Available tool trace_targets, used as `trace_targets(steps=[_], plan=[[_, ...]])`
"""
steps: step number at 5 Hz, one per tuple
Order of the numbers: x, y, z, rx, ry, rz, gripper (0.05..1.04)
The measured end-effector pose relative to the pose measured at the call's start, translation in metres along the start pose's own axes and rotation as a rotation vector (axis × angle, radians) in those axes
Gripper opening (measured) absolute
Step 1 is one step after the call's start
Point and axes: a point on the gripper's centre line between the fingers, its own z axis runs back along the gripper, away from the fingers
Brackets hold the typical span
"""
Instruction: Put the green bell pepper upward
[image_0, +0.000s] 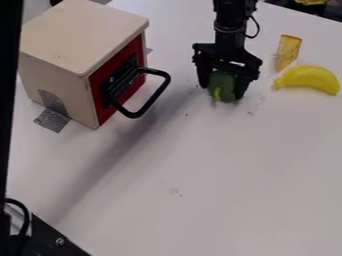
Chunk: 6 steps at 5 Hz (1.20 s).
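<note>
Gripper (223, 91), black and two-fingered, is hanging from the robot arm (230, 20) at the upper middle of the camera view, its fingers pointing down toward the pale table (200, 165). The jaws are closing in on the green bell pepper (224, 84) from both sides, one finger lying along its left flank and the other along its right, so that the pepper is being gripped between them. The pepper is showing its lighter green stem (217, 94) on the side facing the camera, pointing down the view; whether its underside is touching the table cannot be told.

To the right of the gripper, a yellow cheese wedge (288, 49) is resting on the table, and a toy banana (310, 78) is lying just beside it, nearer the camera, its curved back facing up the view. To the left, a box-shaped toy oven (60, 85) is standing with its red front (137, 60) turned toward the gripper's side; a black handle (159, 95) is jutting out from that front, well short of the pepper. Grey tape (52, 120) is running from the oven's side onto the table. A long, soft shadow (120, 150) is stretching diagonally across the table toward the lower left.
</note>
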Motion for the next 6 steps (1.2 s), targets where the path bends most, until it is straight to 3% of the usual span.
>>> trace_targets(steps=[1, 2, 4, 5, 6], plan=[[-0.001, -0.001, 0.001, 0.011, 0.014, -0.013, 0.885], [-0.004, 0.002, 0.003, 0.033, 0.018, -0.019, 0.885], [-0.01, -0.005, 0.048, -0.04, -0.058, 0.027, 0.884], [-0.033, -0.02, 0.052, -0.043, -0.045, -0.02, 0.885], [-0.061, -0.062, 0.038, -0.04, 0.001, -0.14, 0.884]])
